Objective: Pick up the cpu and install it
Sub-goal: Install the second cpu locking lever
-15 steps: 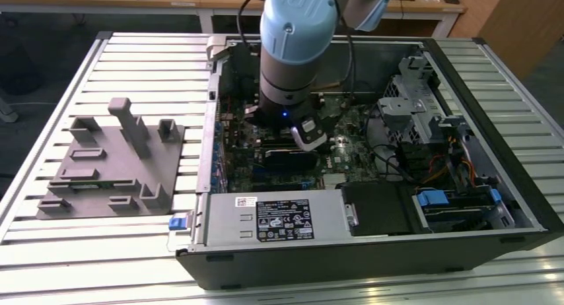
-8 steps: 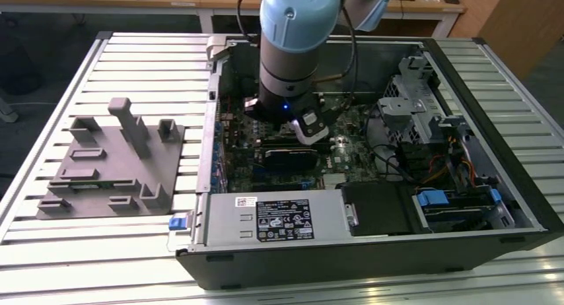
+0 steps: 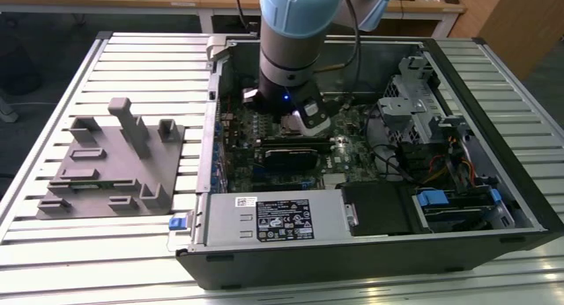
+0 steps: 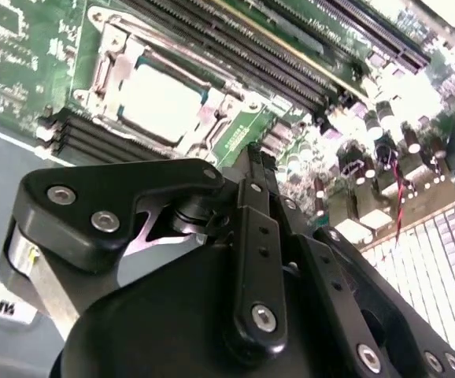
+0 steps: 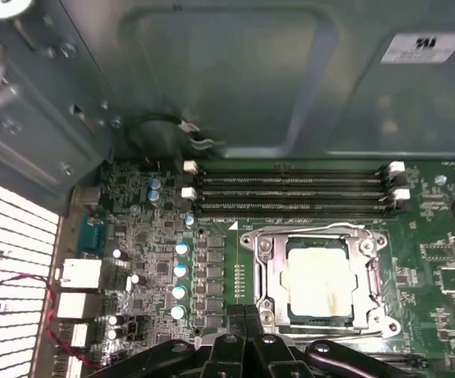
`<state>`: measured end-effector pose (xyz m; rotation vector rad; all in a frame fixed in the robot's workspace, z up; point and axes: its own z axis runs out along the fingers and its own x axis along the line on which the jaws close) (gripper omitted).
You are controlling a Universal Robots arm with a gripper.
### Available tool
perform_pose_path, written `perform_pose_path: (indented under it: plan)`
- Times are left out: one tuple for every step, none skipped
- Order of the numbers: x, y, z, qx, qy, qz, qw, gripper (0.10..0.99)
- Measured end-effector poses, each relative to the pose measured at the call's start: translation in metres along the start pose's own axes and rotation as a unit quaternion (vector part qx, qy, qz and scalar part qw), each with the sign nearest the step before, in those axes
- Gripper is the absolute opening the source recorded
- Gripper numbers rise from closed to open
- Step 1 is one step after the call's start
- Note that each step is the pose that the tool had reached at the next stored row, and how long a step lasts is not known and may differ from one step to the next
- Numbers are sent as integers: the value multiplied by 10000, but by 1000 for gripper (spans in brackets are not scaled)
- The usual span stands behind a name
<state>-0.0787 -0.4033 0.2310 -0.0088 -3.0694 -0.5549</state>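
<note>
The cpu (image 5: 319,276), a pale silver square, lies flat inside the metal socket frame (image 5: 260,272) on the green motherboard; it is also seen in the second wrist view, cpu (image 4: 160,102). My gripper (image 5: 244,313) hovers just beside the socket's edge with its black fingers pressed together and nothing between them. The second wrist view shows the gripper (image 4: 253,156) tip a short way off the socket's corner, apart from the chip. In the exterior view the arm (image 3: 291,54) reaches down into the open computer case.
Memory slots (image 5: 290,193) run along the socket's far side. A black card (image 3: 295,153), the power supply (image 3: 273,216) and a drive cage (image 3: 414,100) crowd the case. A grey tray (image 3: 97,166) with upright blocks sits on the slatted table at the exterior view's left.
</note>
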Motion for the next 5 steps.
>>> perform_pose_path:
  plan:
    - [0,6,-15,-16,1,-1,10000,106]
    - [0,11,-27,-38,1,-1,10000,106]
    - [1,15,-39,-64,1,-2,10000,106]
    - [1,17,-45,-84,1,-2,10000,106]
    - [1,18,-46,-87,0,-2,10000,106]
